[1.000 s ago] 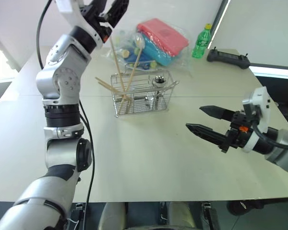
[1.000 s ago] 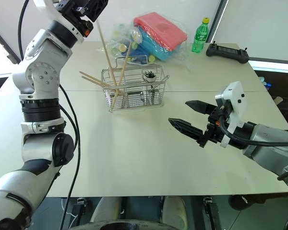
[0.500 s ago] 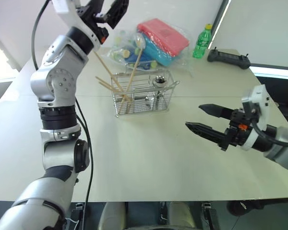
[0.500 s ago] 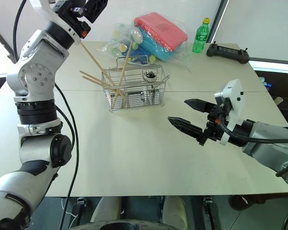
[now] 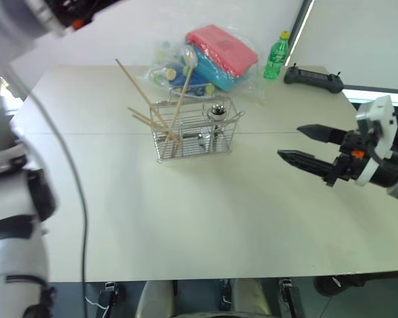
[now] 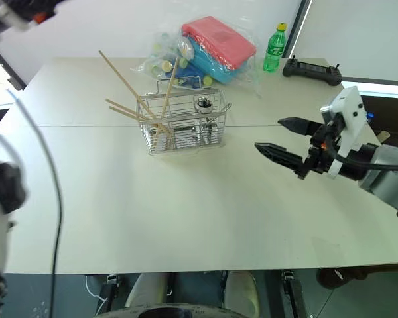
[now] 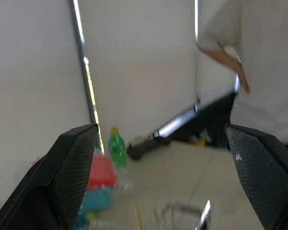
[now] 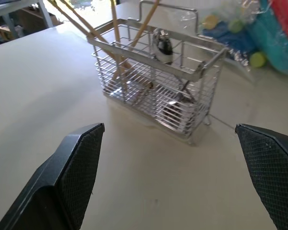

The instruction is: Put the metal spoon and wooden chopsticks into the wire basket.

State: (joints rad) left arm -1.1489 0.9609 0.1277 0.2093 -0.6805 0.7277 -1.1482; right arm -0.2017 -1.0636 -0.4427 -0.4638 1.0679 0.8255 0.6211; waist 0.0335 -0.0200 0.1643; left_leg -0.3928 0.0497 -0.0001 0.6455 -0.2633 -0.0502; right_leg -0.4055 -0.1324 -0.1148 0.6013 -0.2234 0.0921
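The wire basket (image 5: pixel 196 129) stands on the table toward the far side, left of centre. Several wooden chopsticks (image 5: pixel 142 96) stand in its left half and lean out over the rim. The metal spoon (image 5: pixel 217 110) stands in its right half, bowl up above the rim. My right gripper (image 5: pixel 290 142) hovers over the table to the right of the basket, open and empty, pointing toward it. In the right wrist view, the basket (image 8: pixel 158 91) lies ahead between the fingers (image 8: pixel 77 167). My left gripper (image 7: pixel 161 126) is raised high, open and empty.
Behind the basket lies a clear bag (image 5: pixel 212 56) of coloured items with a red box. A green bottle (image 5: pixel 274 58) and a black controller (image 5: pixel 315 78) sit at the far right. A person (image 7: pixel 249 48) in a white shirt stands beyond the table.
My left arm has swung up and out to the left, away from the basket. One steep chopstick has tipped over to lean left. My right gripper moved right and slightly up.
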